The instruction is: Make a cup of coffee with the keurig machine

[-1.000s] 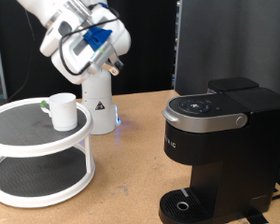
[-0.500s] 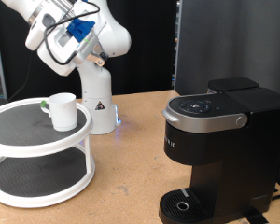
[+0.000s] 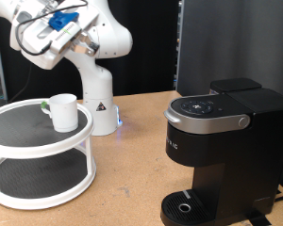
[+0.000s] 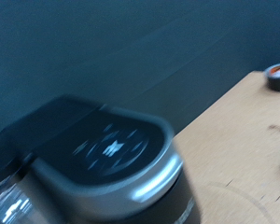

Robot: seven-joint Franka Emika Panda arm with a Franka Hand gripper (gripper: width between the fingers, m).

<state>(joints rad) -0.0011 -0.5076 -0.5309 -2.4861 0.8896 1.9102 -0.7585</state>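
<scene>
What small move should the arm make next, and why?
Probably lower toward the white mug on the two-tier stand's top shelf. The arm is raised above that stand, nothing shows between its fingers, and the Keurig machine's drip tray has no cup.

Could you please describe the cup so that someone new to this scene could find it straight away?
Look to the exterior view's left for the round white two-tier stand. On its dark upper tier sits the cup, a plain white mug with a side handle. Nothing else stands on that tier, and the black keurig machine is far across the table.
</scene>
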